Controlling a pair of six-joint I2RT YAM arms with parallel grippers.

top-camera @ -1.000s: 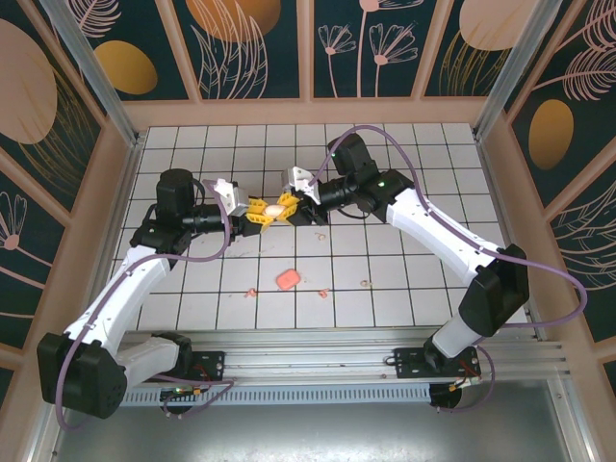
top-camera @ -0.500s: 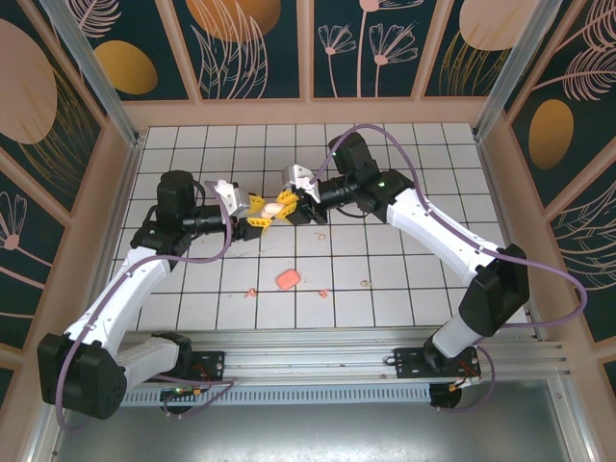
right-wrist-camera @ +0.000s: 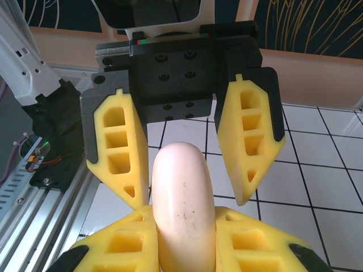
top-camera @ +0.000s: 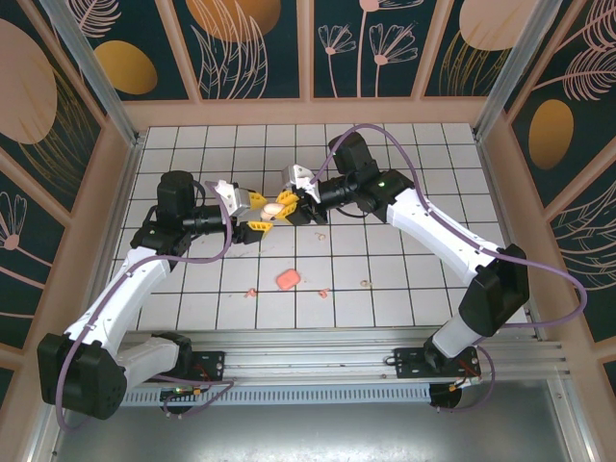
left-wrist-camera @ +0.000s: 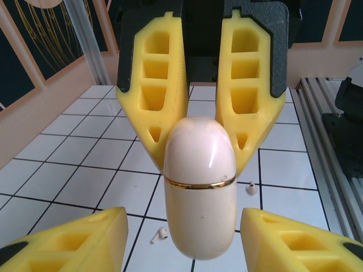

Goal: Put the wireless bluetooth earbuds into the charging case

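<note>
**Item: charging case, held mid-air between two tools – lid shut, earbuds not yet in**

Entry 1, charging case (left-wrist-camera: pixel 198 181). Pale pink, glossy, capsule-shaped, with a gold seam round its middle. The seam looks closed. I have it lifted above the worktop (top-camera: pixel 414 294), between the two arms.

Entry 2, right tool (top-camera: pixel 287 206). Its yellow fingers press on both sides of one end of the case, so this is the grip carrying it.

Entry 3, left tool (top-camera: pixel 260 216). It is spread wide. Its fingers flank the free end of the case with a clear gap on each side and touch nothing.

Entry 4, wireless bluetooth earbuds (left-wrist-camera: pixel 160 234). They are tiny pale pieces lying loose on the tiles below the case. A second shows off to one side in the left wrist view, and the overhead view shows a few scattered toward the near edge.

Entry 5, small pink rounded object (top-camera: pixel 288 279). It lies near those pieces, and I cannot tell what it is.

Handling note, my judgement. The step in hand is for the left tool to take the free end so the lid can be worked open.
- I would centre the case between the left fingers before closing.
- I would close on one side of the seam, not across it, and gently, since a slick, rounded shell is likely to squirt out of a skewed pinch.
- I would keep the right grip firm until the left one is seated.
</note>
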